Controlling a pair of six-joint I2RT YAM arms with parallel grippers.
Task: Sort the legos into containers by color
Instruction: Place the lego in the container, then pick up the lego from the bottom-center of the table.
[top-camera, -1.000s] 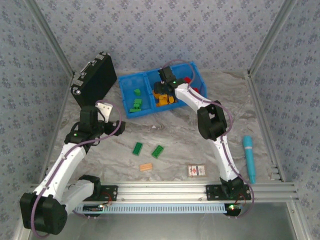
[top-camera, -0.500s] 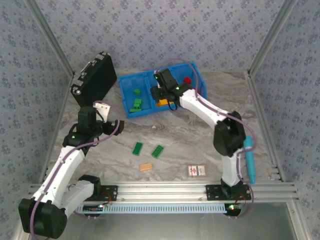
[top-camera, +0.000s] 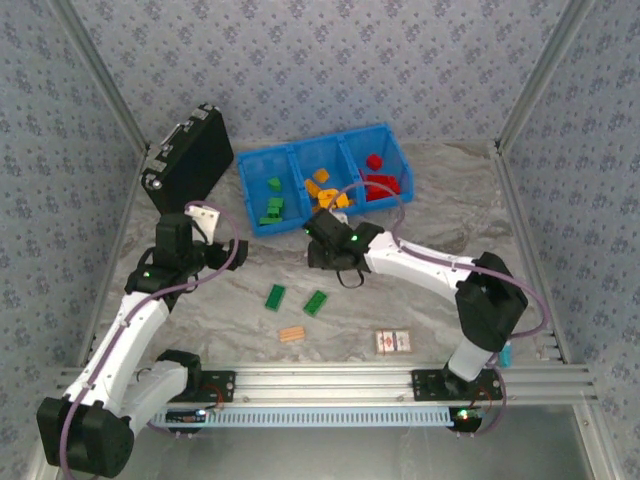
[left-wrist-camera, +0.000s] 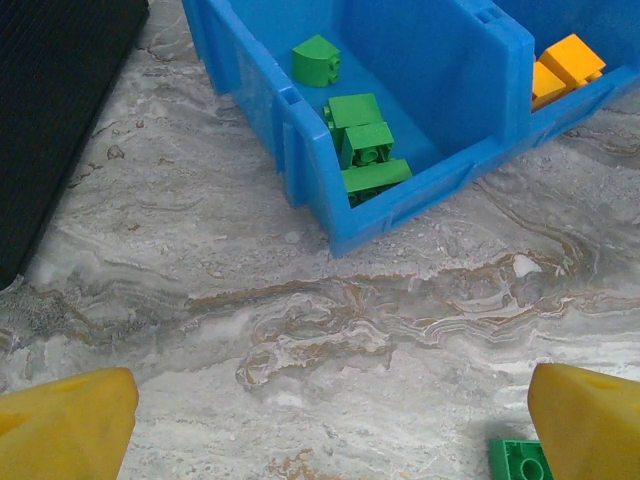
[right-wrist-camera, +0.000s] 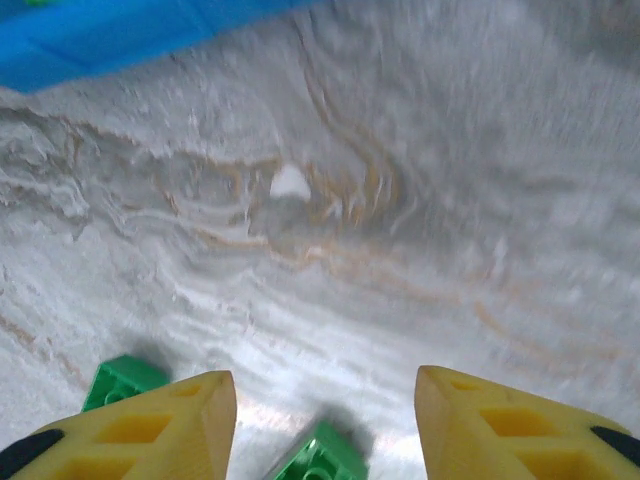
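The containers are a blue three-bin tray (top-camera: 297, 219) at the back of the table. Its left bin holds green legos (top-camera: 272, 207), the middle orange ones (top-camera: 325, 190), the right red ones (top-camera: 378, 180). Two green legos (top-camera: 274, 296) (top-camera: 316, 302) lie on the marble in front. My right gripper (top-camera: 320, 255) hovers open just behind them; in the right wrist view one green lego (right-wrist-camera: 320, 462) sits low between its fingers (right-wrist-camera: 150, 430), untouched, and another (right-wrist-camera: 122, 380) to the left. My left gripper (left-wrist-camera: 330, 430) stands wide open and empty over bare marble, facing the green bin (left-wrist-camera: 360, 150).
A black hard case (top-camera: 188, 160) leans at the back left, next to the tray. A tan ridged piece (top-camera: 291, 334) and a white red-printed card (top-camera: 394, 341) lie near the front rail. A teal pen (top-camera: 504, 352) peeks out behind the right arm.
My right gripper has pulled back out of the tray's middle bin and swung forward over the table near the two green legos. The left arm has barely moved.
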